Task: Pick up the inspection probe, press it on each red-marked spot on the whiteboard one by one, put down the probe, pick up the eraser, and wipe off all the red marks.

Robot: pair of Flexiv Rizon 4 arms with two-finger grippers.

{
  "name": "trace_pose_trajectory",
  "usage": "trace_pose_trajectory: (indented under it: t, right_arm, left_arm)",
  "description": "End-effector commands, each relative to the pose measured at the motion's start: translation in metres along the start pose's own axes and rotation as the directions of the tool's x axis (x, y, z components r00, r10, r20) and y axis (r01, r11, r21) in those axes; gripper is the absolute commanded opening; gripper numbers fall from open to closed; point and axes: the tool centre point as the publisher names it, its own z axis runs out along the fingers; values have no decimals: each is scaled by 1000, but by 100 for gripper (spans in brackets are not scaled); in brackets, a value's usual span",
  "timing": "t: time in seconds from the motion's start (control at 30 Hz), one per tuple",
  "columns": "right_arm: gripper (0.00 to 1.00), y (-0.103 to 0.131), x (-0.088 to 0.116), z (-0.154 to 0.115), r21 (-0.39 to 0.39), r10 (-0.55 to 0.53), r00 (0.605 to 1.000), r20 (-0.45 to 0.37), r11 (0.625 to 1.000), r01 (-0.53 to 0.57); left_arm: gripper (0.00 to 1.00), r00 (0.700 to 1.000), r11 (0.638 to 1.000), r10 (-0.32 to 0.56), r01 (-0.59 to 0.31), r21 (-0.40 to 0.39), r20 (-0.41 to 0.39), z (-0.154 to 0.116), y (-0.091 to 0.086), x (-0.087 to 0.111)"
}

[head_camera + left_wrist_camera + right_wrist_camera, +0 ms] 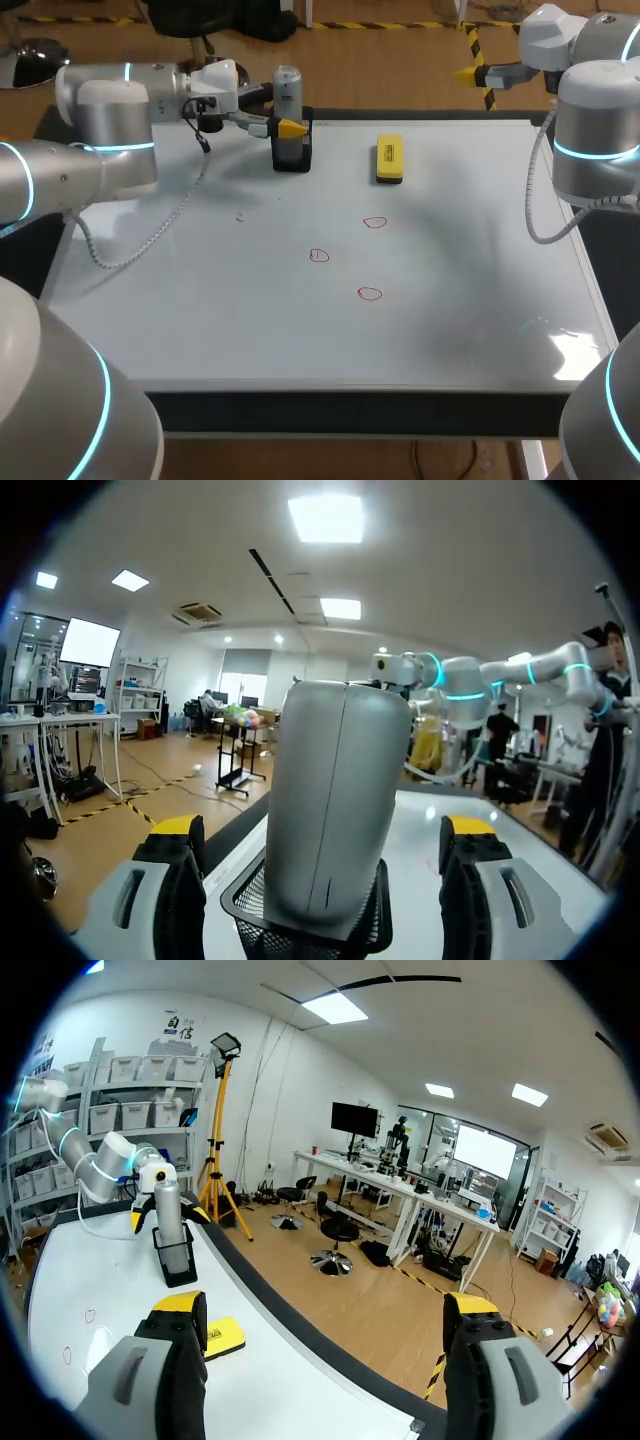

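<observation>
Silver-grey cylindrical inspection probe (335, 790) stands upright in its black mesh holder (300, 935) at the whiteboard's (450, 300) far edge. My left gripper (325, 825) straddles it, fingers apart and not touching, placed to clamp. My right gripper (325, 1305) hangs spread, off to the side.

Bright, even light is given from overhead. On the whiteboard (300, 340) a glare patch is seen at the 4 o'clock corner. Broad, soft-edged shadows are cast there: one across the 2 o'clock area, at 3 o'clock of the red marks (319, 256), and one at 10 o'clock under the left arm (110, 110). Its cyan ring (128, 147) is seen glowing. A dull sheen is carried along the probe (335, 800).
</observation>
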Motion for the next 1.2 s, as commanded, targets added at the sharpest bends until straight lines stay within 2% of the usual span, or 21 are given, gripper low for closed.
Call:
trace_pose_trajectory:
  t: [0.03,0.27,0.37,0.53,0.6,0.87,0.9,1.0,1.07,1.1,1.17,1.2]
  right_arm:
    - [100,0,0,0,0,0,1000,0,1000,0]
    - [100,0,0,0,0,0,1000,0,1000,0]
    - [100,0,0,0,0,0,1000,0,1000,0]
    - [100,0,0,0,0,0,1000,0,1000,0]
    - [100,0,0,0,0,0,1000,0,1000,0]
    - [100,0,0,0,0,0,1000,0,1000,0]
    - [100,0,0,0,0,0,1000,0,1000,0]
    - [100,0,0,0,0,0,1000,0,1000,0]
    - [100,0,0,0,0,0,1000,0,1000,0]
    - [100,0,0,0,0,0,1000,0,1000,0]
    - [100,0,0,0,0,0,1000,0,1000,0]
    - [100,0,0,0,0,0,1000,0,1000,0]
  left_arm:
    - [98,1000,1000,-2,2,11,-8,2,6,-6]
    - [95,1000,1000,-6,6,21,-14,6,7,-12]
    - [83,1000,1000,-7,7,25,-16,7,7,-13]
    - [80,1000,1000,-3,3,25,-15,7,5,-16]
    - [82,1000,1000,-2,2,25,-13,6,4,-16]
    - [73,1000,1000,2,-1,22,-8,4,3,-17]
    - [71,1000,1000,2,-2,21,-8,3,2,-17]
    - [50,1000,1000,2,-2,20,-7,2,3,-17]
    - [43,1000,1000,2,-2,19,-5,1,3,-17]
    - [35,1000,1000,2,-2,20,-4,0,3,-17]
    - [28,1000,1000,2,-2,20,-1,-1,3,-16]
    - [21,1000,1000,2,-2,20,-1,-3,2,-15]
